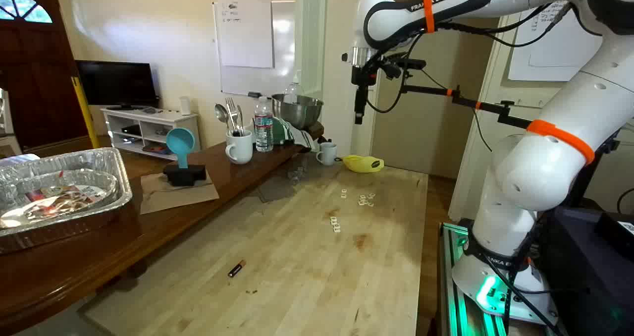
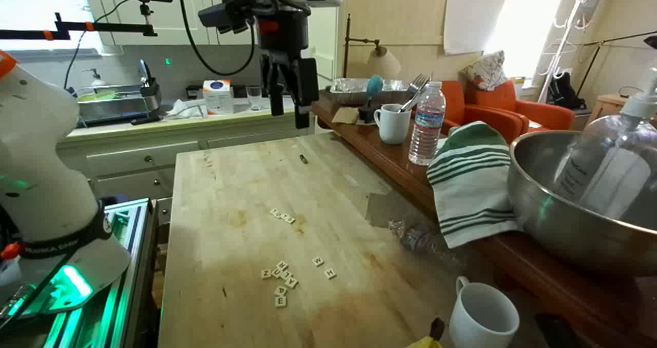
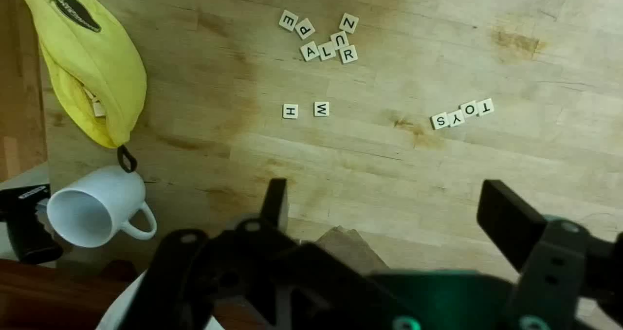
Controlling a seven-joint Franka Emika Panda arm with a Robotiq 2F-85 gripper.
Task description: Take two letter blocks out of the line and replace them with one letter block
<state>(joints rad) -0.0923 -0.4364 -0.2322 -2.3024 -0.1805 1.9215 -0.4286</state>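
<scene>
Pale wood makes up the bench point(image 3: 389, 164), and on it the line point(image 3: 456, 118), a row of four letter blocks, spells TOYS; in the wrist view it sits right of centre and reads upside down. Its blocks lie edge to edge, slightly staggered. To its left lie two loose blocks, H point(image 3: 290, 111) and W point(image 3: 321, 108), just beside each other but apart. On the far side of these, seven more blocks point(image 3: 327, 51) form a loose cluster: E, P, A, L, U, R and N.

Wide-set jaws point down, with bench showing between them; in both exterior views they hang well above it. Far left in the wrist view lies a yellow banana-shaped pouch point(image 3: 97, 67), pale pieces point(image 3: 99, 109) visible in its slit, and just on the near side of it stands a white mug point(image 3: 119, 189). In an exterior view a battery point(image 1: 237, 268) lies to the near left of the line.
</scene>
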